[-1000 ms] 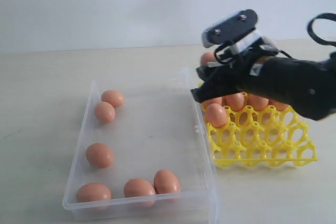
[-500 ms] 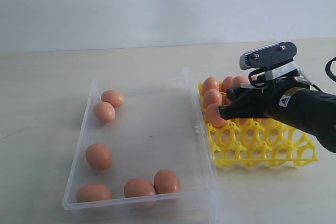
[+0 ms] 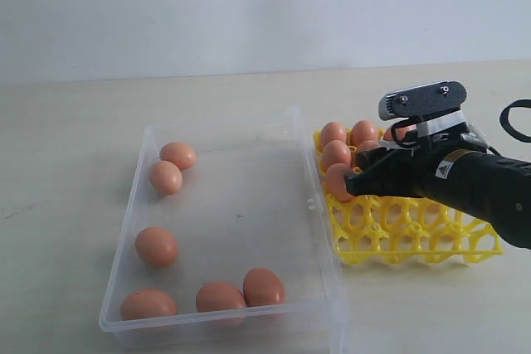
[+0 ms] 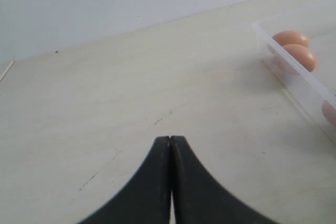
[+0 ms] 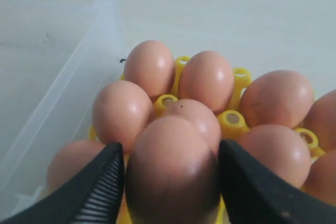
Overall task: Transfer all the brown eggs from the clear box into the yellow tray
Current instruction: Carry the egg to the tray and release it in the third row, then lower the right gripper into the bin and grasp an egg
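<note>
Right gripper (image 5: 172,184) clamped around brown egg (image 5: 173,156), seemingly above yellow tray (image 3: 390,238), left gripper (image 4: 170,140) closed, empty.

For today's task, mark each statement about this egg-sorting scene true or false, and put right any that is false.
1. Six brown eggs lie in the clear box. True.
2. The right gripper is empty. False: it is shut on a brown egg, held over the yellow tray.
3. The left gripper is shut and holds nothing. True.
4. Every cup of the yellow tray has an egg in it. False: in the exterior view, the cups along its near side are empty.
</note>
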Motion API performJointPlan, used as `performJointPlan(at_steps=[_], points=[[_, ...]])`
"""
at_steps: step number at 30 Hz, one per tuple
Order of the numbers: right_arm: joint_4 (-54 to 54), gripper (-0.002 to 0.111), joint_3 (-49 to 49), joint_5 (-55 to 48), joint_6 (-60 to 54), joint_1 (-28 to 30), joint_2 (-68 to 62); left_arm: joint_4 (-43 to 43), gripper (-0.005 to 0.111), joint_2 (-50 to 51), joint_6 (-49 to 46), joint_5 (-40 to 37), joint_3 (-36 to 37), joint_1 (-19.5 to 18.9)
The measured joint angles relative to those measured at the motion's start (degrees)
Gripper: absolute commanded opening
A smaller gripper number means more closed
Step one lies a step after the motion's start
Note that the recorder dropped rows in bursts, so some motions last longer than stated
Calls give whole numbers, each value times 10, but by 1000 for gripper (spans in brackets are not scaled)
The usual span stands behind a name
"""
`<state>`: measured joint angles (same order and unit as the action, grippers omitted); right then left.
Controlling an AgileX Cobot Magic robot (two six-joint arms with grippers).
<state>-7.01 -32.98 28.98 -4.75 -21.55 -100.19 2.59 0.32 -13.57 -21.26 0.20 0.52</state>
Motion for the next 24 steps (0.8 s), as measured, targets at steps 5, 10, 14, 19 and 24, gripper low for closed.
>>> performJointPlan(at_steps=[5,10,14,19,24], points=[[-2,46,0,-18,0,0,26,0,0,0,0,0,0,0],[-3,2,-33,-149,-17,0,98,0,0,0,0,0,0,0],[34,0,-126,-319,-25,-13,137,0,0,0,0,0,0,0],[35,0,-263,-497,-27,-74,125,0,0,0,0,0,0,0],[-65,17,-374,-613,-53,-139,57,0,0,0,0,0,0,0]])
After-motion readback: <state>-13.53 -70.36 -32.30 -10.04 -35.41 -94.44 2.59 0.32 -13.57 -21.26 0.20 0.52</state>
